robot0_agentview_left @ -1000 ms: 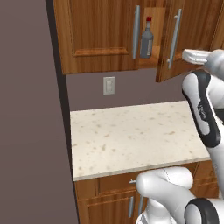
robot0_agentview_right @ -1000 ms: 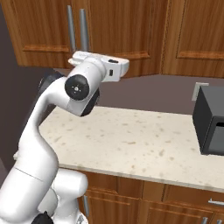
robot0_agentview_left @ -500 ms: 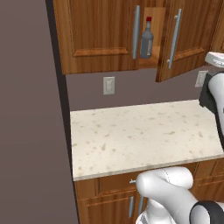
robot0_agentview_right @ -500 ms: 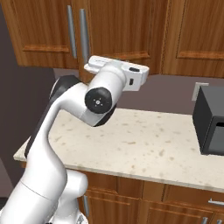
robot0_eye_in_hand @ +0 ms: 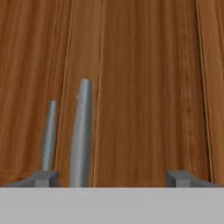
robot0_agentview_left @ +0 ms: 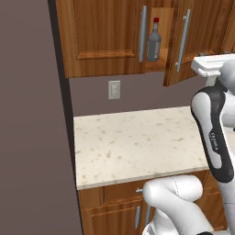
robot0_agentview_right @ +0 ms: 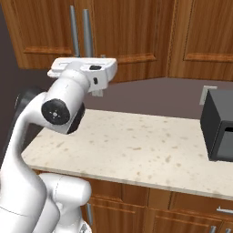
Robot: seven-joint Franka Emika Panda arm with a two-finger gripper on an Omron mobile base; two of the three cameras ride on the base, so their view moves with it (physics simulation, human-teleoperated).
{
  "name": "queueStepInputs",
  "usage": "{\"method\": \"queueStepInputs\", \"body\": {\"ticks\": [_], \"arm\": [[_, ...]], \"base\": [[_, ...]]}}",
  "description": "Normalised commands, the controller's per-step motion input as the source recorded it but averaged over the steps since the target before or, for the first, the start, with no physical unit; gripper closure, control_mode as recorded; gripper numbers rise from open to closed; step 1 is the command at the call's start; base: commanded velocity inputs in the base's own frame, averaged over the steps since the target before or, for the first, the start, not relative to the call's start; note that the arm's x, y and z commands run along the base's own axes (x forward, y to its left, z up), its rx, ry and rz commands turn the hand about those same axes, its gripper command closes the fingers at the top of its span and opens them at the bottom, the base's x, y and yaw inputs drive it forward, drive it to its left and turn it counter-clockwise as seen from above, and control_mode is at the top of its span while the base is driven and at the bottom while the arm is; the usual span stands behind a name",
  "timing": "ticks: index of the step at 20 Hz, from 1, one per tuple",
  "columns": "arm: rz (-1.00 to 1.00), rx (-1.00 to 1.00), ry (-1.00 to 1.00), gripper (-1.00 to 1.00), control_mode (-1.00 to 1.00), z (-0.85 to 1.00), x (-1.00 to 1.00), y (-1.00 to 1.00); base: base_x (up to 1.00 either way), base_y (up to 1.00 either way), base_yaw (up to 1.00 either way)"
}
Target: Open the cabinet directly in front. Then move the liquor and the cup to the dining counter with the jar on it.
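Note:
The cabinet [robot0_agentview_left: 105, 32] hangs on the wall ahead, its right door [robot0_agentview_left: 197, 36] swung slightly ajar. In the gap stands the liquor [robot0_agentview_left: 154, 43], a grey-clear bottle with a red cap. The cup is hidden, and the dining counter and the jar are out of view. My gripper [robot0_eye_in_hand: 113, 178] is open and faces the wooden door front at close range. A silver bar handle [robot0_eye_in_hand: 82, 131] rises between the two tips near the left one, and a second handle [robot0_eye_in_hand: 49, 135] stands further left. My white hand [robot0_agentview_right: 84, 68] hovers level with the cabinet's lower edge.
A beige speckled countertop [robot0_agentview_left: 137, 137] lies below the cabinet, with a wall outlet [robot0_agentview_left: 114, 89] behind it and a dark wall [robot0_agentview_left: 32, 114] on the left. A black box appliance [robot0_agentview_right: 219, 132] sits on the counter at the right. Drawer fronts [robot0_agentview_left: 119, 197] run under the counter.
My hand swung to the right and then came back left toward the cabinet doors. The right door stays ajar and the bottle has not moved.

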Motion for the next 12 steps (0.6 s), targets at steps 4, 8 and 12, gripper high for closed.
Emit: {"method": "queueStepInputs", "body": {"ticks": [4, 8, 12], "arm": [[-0.05, -0.36, 0.03, -1.0, -1.0, 0.08, -0.01, 0.9], [0.0, -0.36, 0.14, -1.0, -1.0, 0.13, -0.01, 0.77], [0.0, -0.3, 0.28, -1.0, -1.0, 0.12, 0.01, 0.71]], "base": [[0.0, 0.0, 0.0], [0.0, 0.0, 0.0], [0.0, 0.0, 0.0]]}}
